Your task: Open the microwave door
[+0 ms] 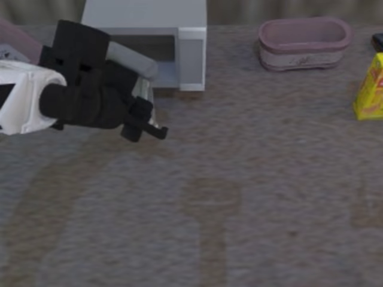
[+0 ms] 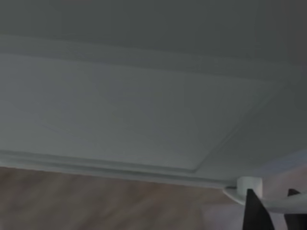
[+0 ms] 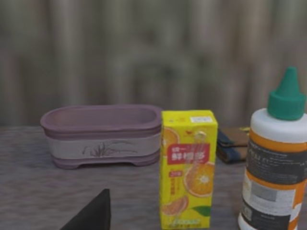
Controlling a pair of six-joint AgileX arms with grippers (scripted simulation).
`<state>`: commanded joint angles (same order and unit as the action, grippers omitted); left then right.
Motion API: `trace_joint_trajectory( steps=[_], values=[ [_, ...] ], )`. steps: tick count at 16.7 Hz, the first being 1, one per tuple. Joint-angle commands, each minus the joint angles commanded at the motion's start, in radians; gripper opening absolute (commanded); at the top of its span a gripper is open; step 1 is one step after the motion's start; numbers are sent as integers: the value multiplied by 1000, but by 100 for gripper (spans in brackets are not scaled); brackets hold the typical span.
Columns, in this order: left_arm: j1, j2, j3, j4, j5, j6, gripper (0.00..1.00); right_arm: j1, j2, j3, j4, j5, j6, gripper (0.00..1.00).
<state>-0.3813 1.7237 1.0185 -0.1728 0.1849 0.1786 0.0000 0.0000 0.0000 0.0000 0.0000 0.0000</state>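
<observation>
Top view, microwave: the small boxy white-grey microwave (image 1: 157,36) is sitting at the far edge of the brown-grey mottled surface (image 1: 251,197), toward the left, its grey control strip facing front.
Top view, door: the flat white-framed microwave door (image 1: 133,67) with its grey window is standing swung partly outward from the front, leaving the grey interior showing.
Top view, left arm: the black left end effector (image 1: 145,127) is hovering just in front of the door's free edge; the arm is covering much of the door.
Top view, other things: a pink oval tub (image 1: 304,43) is sitting near the far right; a yellow juice carton (image 1: 370,88) is standing at the right edge.
Left wrist view: the door panel (image 2: 124,115) is filling the frame, and the dark fingertips (image 2: 254,213) are closing on the white handle bar (image 2: 268,196).
Right wrist view: the pink tub (image 3: 103,134), the juice carton (image 3: 188,167) and a white bottle with a green cap (image 3: 276,163) are standing ahead; for the right end effector, I cannot tell whether it is clenched or released.
</observation>
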Motion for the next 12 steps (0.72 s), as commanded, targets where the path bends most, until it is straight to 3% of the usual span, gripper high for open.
trace_joint_trajectory(
  steps=[12],
  values=[
    [31,-17,-17,-15,55,69,0,0,0,0,0,0,0,100]
  ],
)
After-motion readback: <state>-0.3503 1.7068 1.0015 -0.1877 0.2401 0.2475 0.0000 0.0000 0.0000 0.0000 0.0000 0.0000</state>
